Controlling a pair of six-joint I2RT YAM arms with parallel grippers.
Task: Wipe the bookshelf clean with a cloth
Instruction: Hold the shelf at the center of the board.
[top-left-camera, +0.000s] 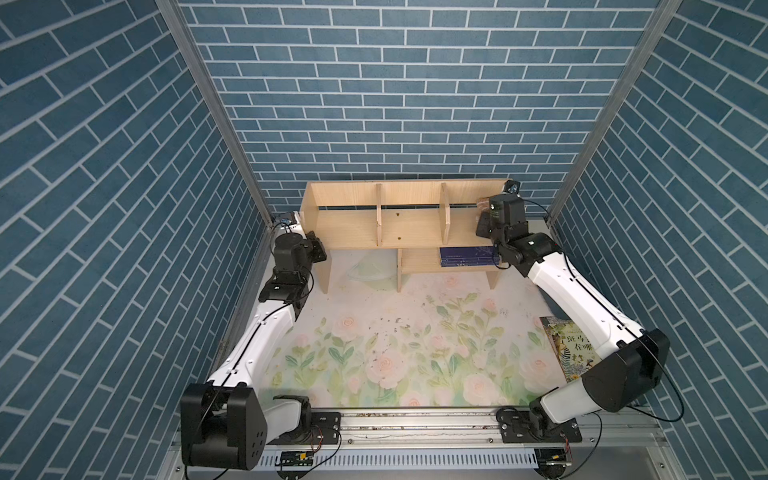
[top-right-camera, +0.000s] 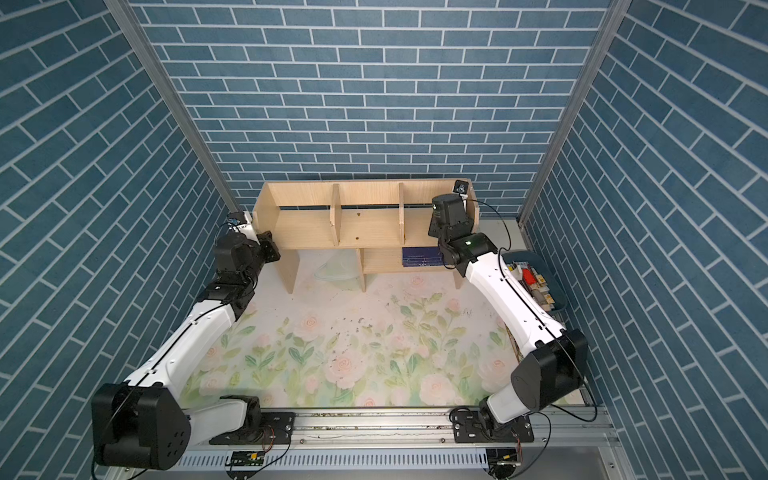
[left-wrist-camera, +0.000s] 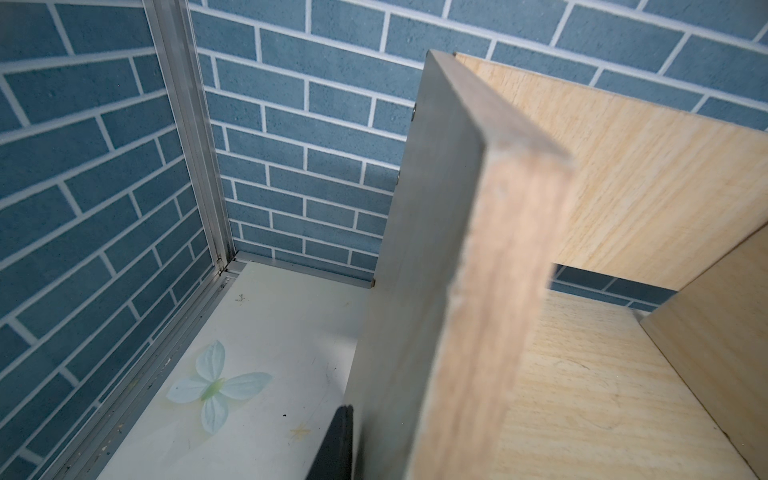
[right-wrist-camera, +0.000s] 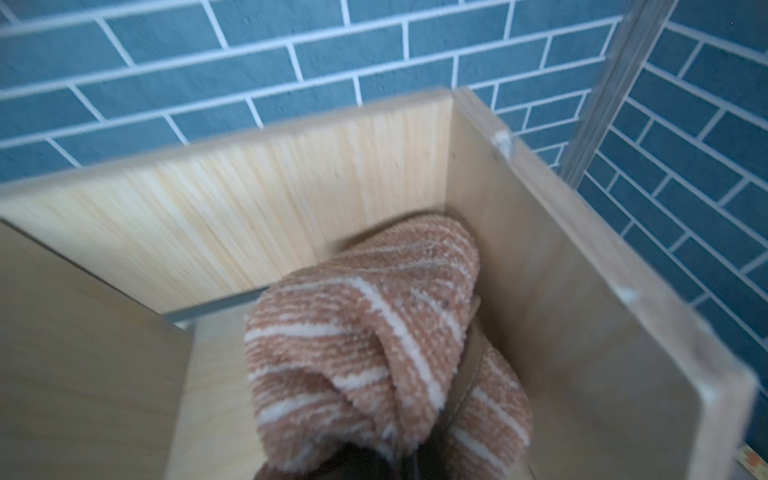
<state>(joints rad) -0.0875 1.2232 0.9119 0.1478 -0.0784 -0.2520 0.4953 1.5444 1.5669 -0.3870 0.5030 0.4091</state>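
The light wooden bookshelf (top-left-camera: 411, 226) (top-right-camera: 365, 226) stands against the back wall in both top views. My left gripper (top-left-camera: 316, 249) is at its left side panel (left-wrist-camera: 419, 291). One of its dark fingers (left-wrist-camera: 337, 444) lies flat on the panel's outer face; the other is hidden behind the board, so the gripper is shut on the panel. My right gripper (right-wrist-camera: 399, 457) reaches into the upper tier's rightmost bay, shut on the cloth (right-wrist-camera: 365, 332). The brown and beige striped cloth is bunched against the back board near the right wall and peeks out beside the wrist (top-left-camera: 482, 204).
A dark blue book (top-left-camera: 467, 255) lies in the lower cubby. A picture book (top-left-camera: 569, 345) lies on the floral mat (top-left-camera: 374, 365) under the right arm. A pale translucent object (top-left-camera: 368, 270) sits beneath the shelf. Crumbs (top-left-camera: 395, 328) dot the mat. A bin (top-right-camera: 536, 282) stands at the right.
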